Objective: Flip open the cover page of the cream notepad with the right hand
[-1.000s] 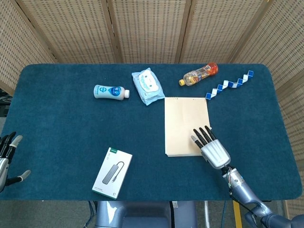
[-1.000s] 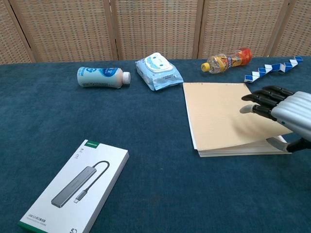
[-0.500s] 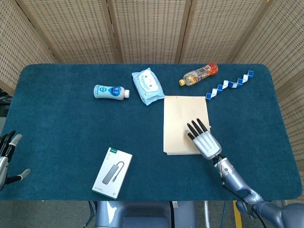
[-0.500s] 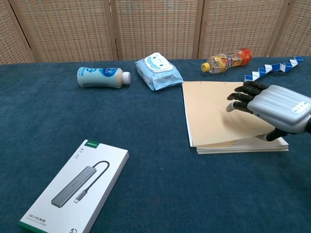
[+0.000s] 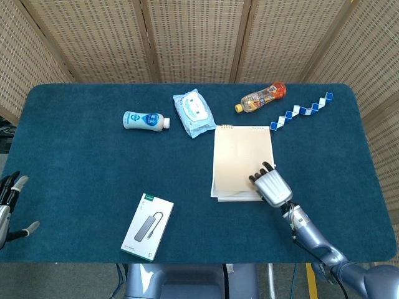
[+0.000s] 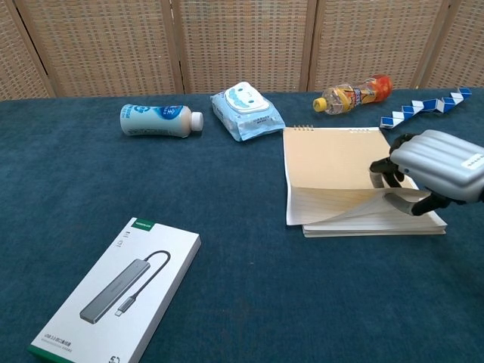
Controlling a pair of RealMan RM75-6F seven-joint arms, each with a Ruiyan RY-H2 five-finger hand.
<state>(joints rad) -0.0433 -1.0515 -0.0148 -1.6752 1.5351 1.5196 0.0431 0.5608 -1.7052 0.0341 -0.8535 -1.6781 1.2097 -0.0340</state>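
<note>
Cover [image 6: 333, 162] of the cream notepad [image 5: 242, 161] is now lifted at its near edge: in the chest view it arches up off the lined pages below, pulled clear on the side toward the right hand [image 5: 272, 186]. A second ago the same sheet lay almost flat, with the hand stretched out over it. Since then the fingers [image 6: 384, 172] have curled in, and the cover's near right corner appears pinched between them and the thumb below, though the exact contact is partly hidden by the hand's grey back. The notepad itself has slid a little to the left on the worktop [image 5: 87, 180], and its spiral binding now shows at the far edge, beyond the fingers.

This probably means the grip has taken and the flip is under way but not done: the cover is raised only at the end nearest the fingers and has yet to swing over the binding. Carrying it up and away from the robot looks like the remaining move, and a slip from the pinch would likely let the sheet drop back.

The left hand [image 5: 9, 202] hovers above the worktop's near left edge, fingers apart, holding nothing.
</note>
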